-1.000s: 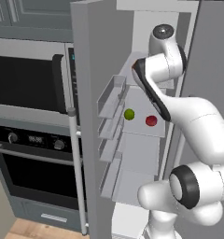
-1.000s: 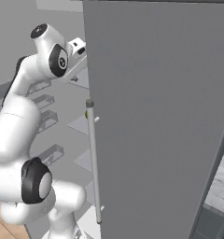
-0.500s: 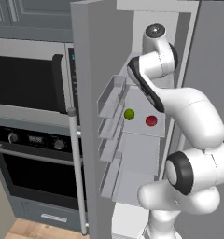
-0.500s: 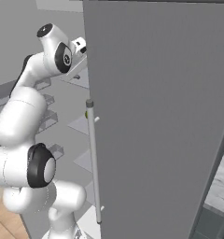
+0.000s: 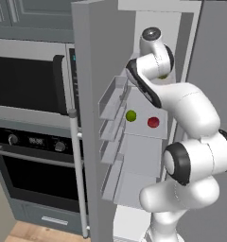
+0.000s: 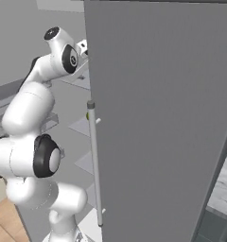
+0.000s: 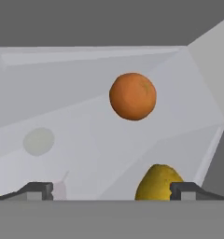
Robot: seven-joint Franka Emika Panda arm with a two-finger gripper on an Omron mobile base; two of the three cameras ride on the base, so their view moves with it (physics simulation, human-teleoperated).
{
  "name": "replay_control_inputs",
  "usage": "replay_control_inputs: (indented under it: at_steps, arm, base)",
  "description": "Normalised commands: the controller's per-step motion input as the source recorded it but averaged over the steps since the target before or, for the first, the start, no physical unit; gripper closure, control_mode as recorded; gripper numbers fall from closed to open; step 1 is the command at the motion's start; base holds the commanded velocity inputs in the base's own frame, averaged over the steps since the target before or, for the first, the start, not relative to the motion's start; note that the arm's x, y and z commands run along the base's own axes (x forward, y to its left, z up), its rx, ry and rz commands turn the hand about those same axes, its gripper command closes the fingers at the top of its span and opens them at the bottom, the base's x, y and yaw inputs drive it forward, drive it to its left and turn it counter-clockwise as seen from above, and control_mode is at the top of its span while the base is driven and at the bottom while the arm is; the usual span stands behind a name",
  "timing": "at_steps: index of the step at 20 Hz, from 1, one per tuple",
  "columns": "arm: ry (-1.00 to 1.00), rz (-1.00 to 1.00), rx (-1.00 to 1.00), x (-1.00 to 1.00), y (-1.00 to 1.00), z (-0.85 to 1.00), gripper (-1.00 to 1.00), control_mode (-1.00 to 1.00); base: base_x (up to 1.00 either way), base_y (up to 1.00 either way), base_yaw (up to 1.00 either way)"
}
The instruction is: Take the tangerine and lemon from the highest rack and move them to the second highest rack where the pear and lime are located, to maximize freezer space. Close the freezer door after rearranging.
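Note:
In the hand view my gripper (image 7: 112,191) is open, its two dark fingertips (image 7: 37,190) set wide apart low in the picture. The yellow lemon (image 7: 159,183) lies between them, close to the right tip. Beyond it the orange tangerine (image 7: 132,96) rests on the pale top rack, apart from the gripper. In the left base view the green lime (image 5: 131,116) and the dark red pear (image 5: 153,122) sit on the rack below, under my arm, which reaches into the top of the freezer (image 5: 155,19). The freezer door (image 5: 91,118) stands open.
Pale bins (image 5: 113,101) line the door's inner face, close to the left of my arm. The neighbouring closed door with its silver bar handle (image 6: 94,165) hides part of the freezer interior in the right base view. Black-glass ovens (image 5: 25,85) stand to the left.
My arm's upper joints have swung left and higher, carrying the hand further into the top rack. The fruit on the lower rack has not moved.

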Motion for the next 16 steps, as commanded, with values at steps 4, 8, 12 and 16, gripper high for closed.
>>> replay_control_inputs:
  at_steps: [4, 8, 12, 16]
  arm:
    - [0.0, 0.0, 0.0, 0.41, 0.02, -0.06, -1.0, -1.0]
    - [0.02, 0.0, 0.0, 0.43, 0.03, -0.09, -1.0, -1.0]
    - [0.05, 0.01, 0.0, 0.4, 0.05, -0.11, -1.0, -1.0]
    - [0.07, 0.04, 0.0, 0.25, 0.09, -0.16, -1.0, -1.0]
  base:
    - [0.0, 0.0, 0.0]
    - [0.0, 0.0, 0.0]
    - [0.0, 0.0, 0.0]
    - [0.0, 0.0, 0.0]
